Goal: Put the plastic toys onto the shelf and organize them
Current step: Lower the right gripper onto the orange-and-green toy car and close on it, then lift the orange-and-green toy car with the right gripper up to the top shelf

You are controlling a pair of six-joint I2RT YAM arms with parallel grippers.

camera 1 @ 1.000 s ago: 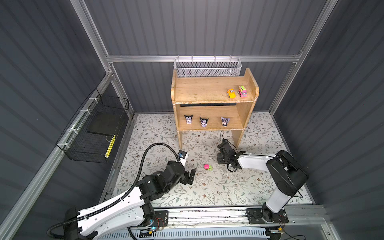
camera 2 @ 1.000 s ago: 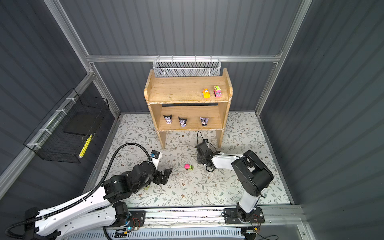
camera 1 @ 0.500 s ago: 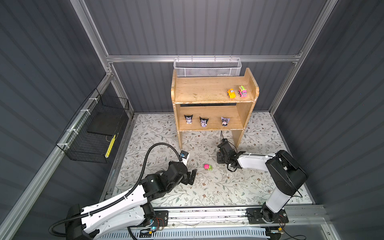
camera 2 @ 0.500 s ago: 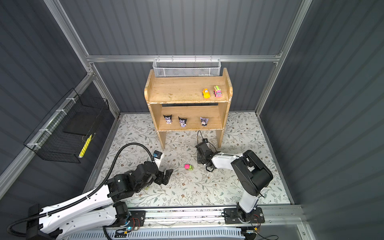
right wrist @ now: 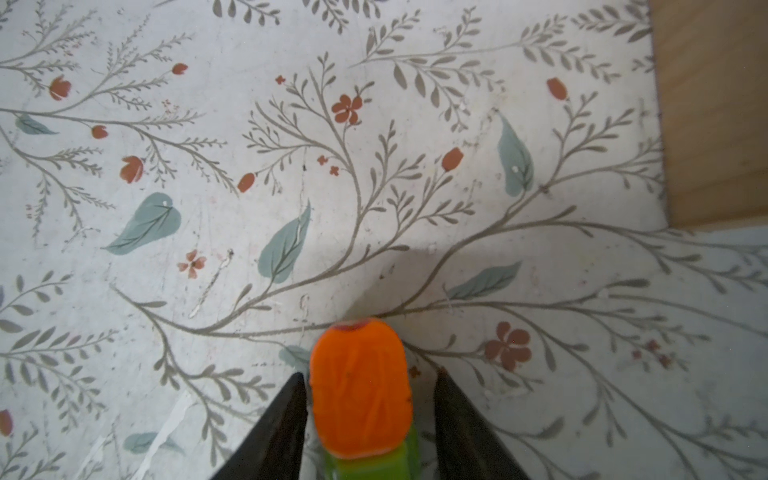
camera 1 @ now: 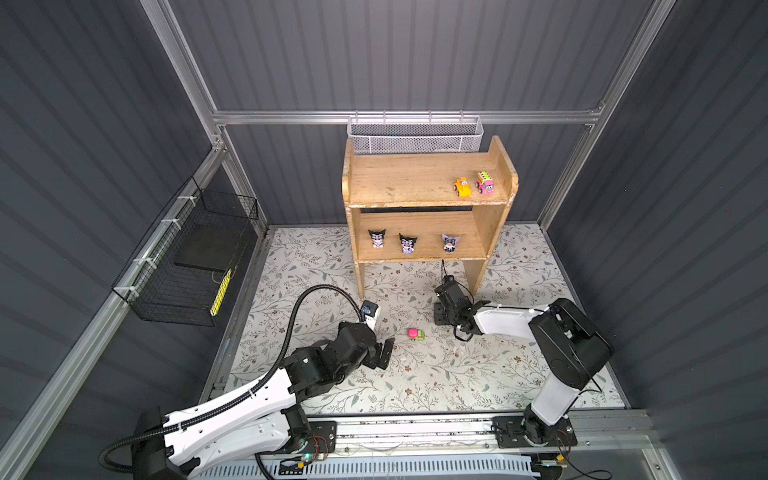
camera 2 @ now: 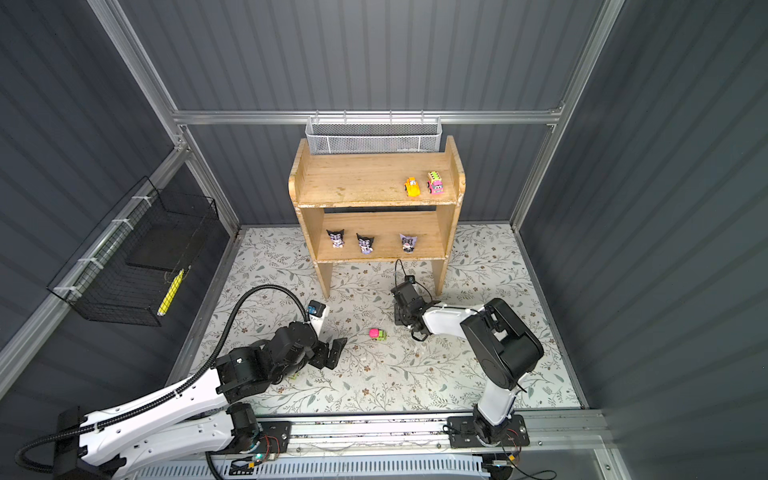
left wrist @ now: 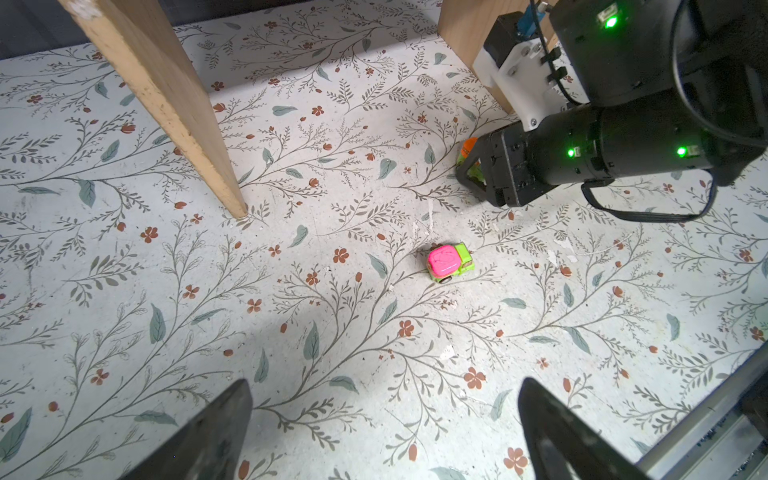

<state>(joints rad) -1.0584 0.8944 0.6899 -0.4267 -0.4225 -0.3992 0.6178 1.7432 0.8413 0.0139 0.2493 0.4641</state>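
Orange-and-green car (right wrist: pixel 360 390) sits between the fingers of the right gripper (right wrist: pixel 370 374), low on the floral floor (right wrist: pixel 374 166) just beside the shelf leg (right wrist: pixel 715 108). The fingers stand apart, one on each side of the car. One is close against its flank and the other shows a sliver of floor, so the car is straddled, not clamped. Its long axis runs with the fingers, so closing would take it across the narrow width.

Left gripper (left wrist: pixel 384 436): fingers fully apart, holding and touching nothing. A pink-and-green car (left wrist: pixel 449 262) lies on the floor ahead of it, well clear of the fingertips and offset toward the right arm's side. Its long axis lies roughly across the approach, along the line the fingers close on.

In a top view this car (camera 1: pixel 416 334) rests between the two grippers, about equally near each. Judgement: the free left gripper (camera 1: pixel 384 353) is the one to take it.

Shelf (camera 1: pixel 415 183): two cars (camera 1: pixel 462 187) on the top tier near its right end, three figurines (camera 1: pixel 407 243) upright on the lower tier. At least three toys on the floor are outstanding.
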